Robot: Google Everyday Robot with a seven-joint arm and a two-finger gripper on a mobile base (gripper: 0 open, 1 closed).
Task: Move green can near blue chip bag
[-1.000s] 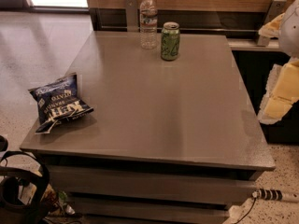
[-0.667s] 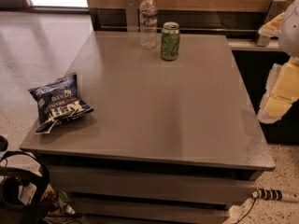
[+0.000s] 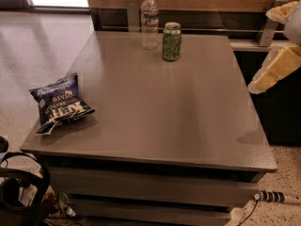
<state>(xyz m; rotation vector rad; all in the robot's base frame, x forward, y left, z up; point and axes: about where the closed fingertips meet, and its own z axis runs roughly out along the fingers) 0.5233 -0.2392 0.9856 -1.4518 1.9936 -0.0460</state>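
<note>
The green can (image 3: 171,41) stands upright near the far edge of the grey table (image 3: 160,107), just right of a clear water bottle (image 3: 150,20). The blue chip bag (image 3: 60,102) lies flat at the table's left front edge, partly overhanging it. The can and the bag are far apart. My gripper (image 3: 273,69) shows as pale yellow-white parts at the right edge of the camera view, beyond the table's right side, raised and away from the can. It holds nothing that I can see.
A wooden wall and a dark ledge (image 3: 244,27) run behind the table. A black bag (image 3: 19,192) sits on the floor at the front left. A power strip and cable (image 3: 273,197) lie on the floor at the front right.
</note>
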